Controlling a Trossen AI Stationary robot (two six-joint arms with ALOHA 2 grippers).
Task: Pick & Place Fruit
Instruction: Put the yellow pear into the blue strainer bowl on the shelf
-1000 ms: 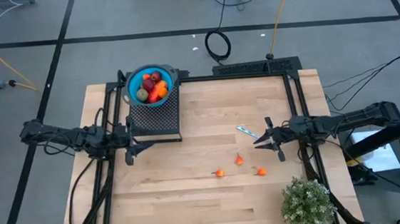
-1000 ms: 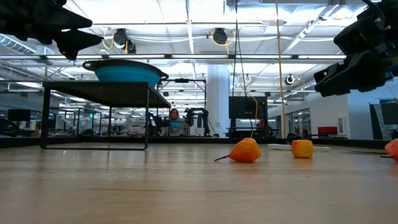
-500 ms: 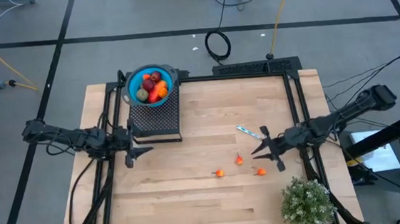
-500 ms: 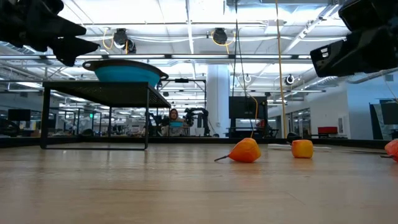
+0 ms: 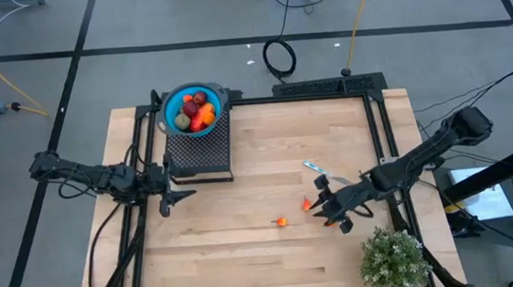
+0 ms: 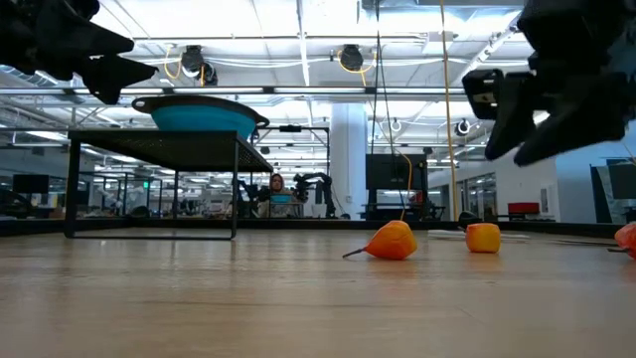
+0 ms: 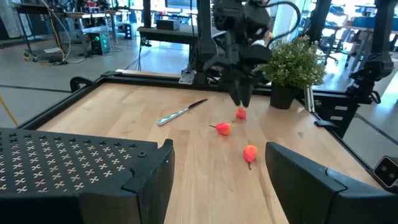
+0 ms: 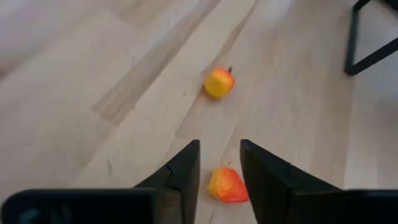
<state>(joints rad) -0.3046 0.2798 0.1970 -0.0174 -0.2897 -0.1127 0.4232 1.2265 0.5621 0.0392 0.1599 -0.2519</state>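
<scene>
Pale wood table lies mostly bare toward its near edge. The right gripper, fingers apart, hangs above a small orange fruit; a second and a third lie near. The left gripper, jaws apart, waits beside the rack. Its blue bowl holds more fruit.

Both arms matte black w/ jointed links. Left gripper & right gripper: two dark wedge fingers each.
</scene>
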